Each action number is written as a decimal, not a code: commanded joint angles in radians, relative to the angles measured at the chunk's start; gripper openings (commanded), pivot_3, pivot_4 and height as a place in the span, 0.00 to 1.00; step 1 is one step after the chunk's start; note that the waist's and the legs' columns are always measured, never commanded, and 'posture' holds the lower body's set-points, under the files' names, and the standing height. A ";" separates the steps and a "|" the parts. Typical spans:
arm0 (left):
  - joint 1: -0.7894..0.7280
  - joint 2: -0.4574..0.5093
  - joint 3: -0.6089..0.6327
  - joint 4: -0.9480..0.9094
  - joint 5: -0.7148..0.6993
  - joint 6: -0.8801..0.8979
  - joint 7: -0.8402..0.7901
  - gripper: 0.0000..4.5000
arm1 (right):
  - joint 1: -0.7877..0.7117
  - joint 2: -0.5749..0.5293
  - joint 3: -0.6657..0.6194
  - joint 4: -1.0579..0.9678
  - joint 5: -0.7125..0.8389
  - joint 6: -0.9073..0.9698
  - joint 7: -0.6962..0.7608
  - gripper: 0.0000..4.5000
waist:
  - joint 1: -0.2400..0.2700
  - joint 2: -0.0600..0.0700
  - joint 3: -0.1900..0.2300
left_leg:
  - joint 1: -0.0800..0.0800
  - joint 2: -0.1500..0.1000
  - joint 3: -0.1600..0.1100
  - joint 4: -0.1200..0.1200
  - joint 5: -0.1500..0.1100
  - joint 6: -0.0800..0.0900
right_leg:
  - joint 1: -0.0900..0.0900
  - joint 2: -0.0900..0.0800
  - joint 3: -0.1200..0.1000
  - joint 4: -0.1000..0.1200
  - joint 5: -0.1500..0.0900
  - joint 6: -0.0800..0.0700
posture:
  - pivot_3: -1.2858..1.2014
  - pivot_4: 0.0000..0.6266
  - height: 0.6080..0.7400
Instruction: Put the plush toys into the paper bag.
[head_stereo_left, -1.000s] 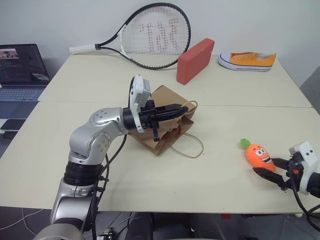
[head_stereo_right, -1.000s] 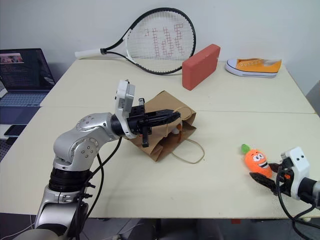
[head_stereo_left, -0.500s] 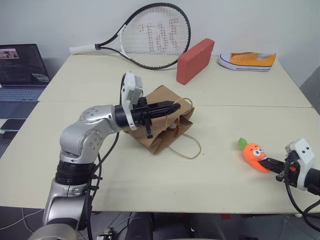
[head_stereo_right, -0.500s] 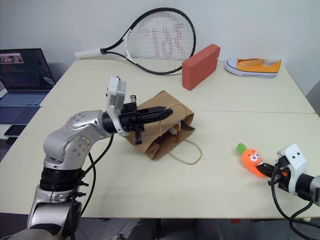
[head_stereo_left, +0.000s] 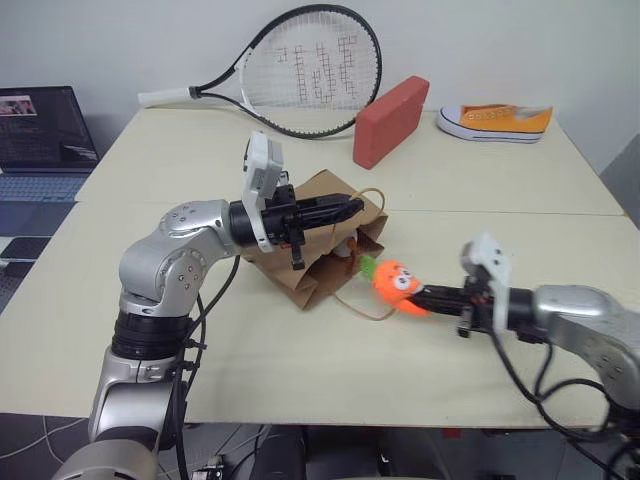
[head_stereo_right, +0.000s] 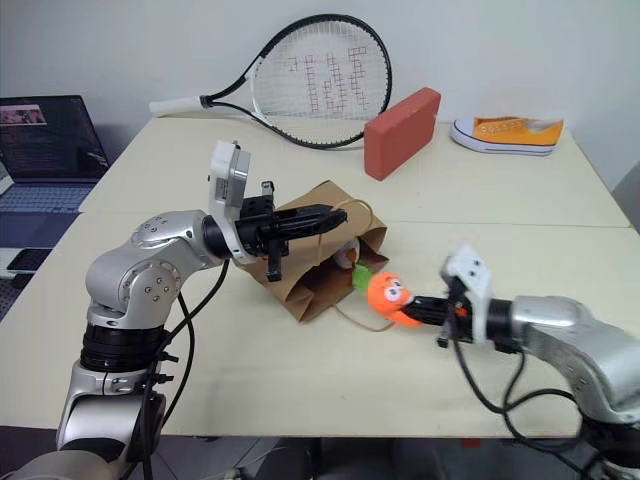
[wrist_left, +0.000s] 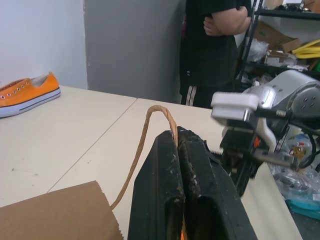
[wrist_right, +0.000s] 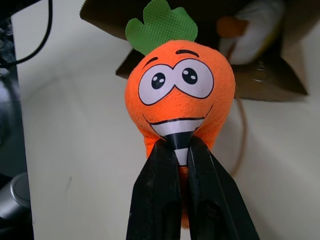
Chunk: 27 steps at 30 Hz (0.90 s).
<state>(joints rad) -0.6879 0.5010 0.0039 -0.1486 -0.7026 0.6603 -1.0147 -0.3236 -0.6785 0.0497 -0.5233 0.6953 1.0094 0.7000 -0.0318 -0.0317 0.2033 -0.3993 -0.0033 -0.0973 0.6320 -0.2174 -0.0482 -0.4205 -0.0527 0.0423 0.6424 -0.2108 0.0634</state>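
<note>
Carrot plush (head_stereo_left: 396, 284) is pinched at its tip by the right end effector (head_stereo_left: 428, 297), just beside the paper bag (head_stereo_left: 310, 270) mouth, above the worktop (head_stereo_left: 300, 350). Egg plush (wrist_right: 252, 30) is already inside. Left end effector (head_stereo_left: 345, 209) is clamped on the bag handle (wrist_left: 150, 135), lifting the mouth. Risks: thin tip grip slips; carrot snags the lower handle loop (head_stereo_left: 362, 304) or hits the bag's edge.

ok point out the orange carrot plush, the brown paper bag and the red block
orange carrot plush toy (head_stereo_left: 396, 283): left eye view, its face
brown kraft paper bag (head_stereo_left: 300, 288): left eye view, lower side panel
red rectangular block (head_stereo_left: 388, 122): left eye view, long face
</note>
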 joint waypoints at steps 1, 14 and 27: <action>-0.011 0.000 0.004 -0.040 -0.021 0.008 -0.001 0.00 | -0.068 0.077 0.060 0.036 -0.013 0.032 -0.061 0.01 | 0.000 0.000 0.000 | 0.000 0.000 0.000 0.000 0.000 0.000 | 0.000 0.000 0.000 0.000 0.000 0.000 | 0.52 0.24 1.00; 0.007 -0.001 0.002 -0.094 -0.050 0.056 0.002 0.00 | -0.225 0.378 0.121 0.265 -0.082 0.050 -0.204 0.01 | -0.002 0.000 0.000 | 0.001 0.000 -0.001 0.000 0.000 0.000 | 0.000 0.000 -0.001 0.001 0.001 0.001 | 0.52 0.24 1.00; 0.021 -0.014 -0.006 -0.109 -0.057 0.074 0.012 0.00 | -0.331 0.564 0.119 0.441 -0.158 -0.012 -0.291 0.01 | -0.008 0.001 0.000 | 0.001 0.000 -0.001 0.000 0.000 0.000 | 0.000 0.000 -0.001 0.002 0.001 0.001 | 0.52 0.24 1.00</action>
<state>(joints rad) -0.6609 0.4893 -0.0019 -0.2252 -0.7436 0.7353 -1.0059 -0.6354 -0.1285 0.1748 -0.0872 0.5577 1.0370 0.4201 -0.0400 -0.0312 0.2033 -0.3985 -0.0032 -0.0985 0.6315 -0.2173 -0.0482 -0.4208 -0.0524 0.0418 0.6440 -0.2097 0.0647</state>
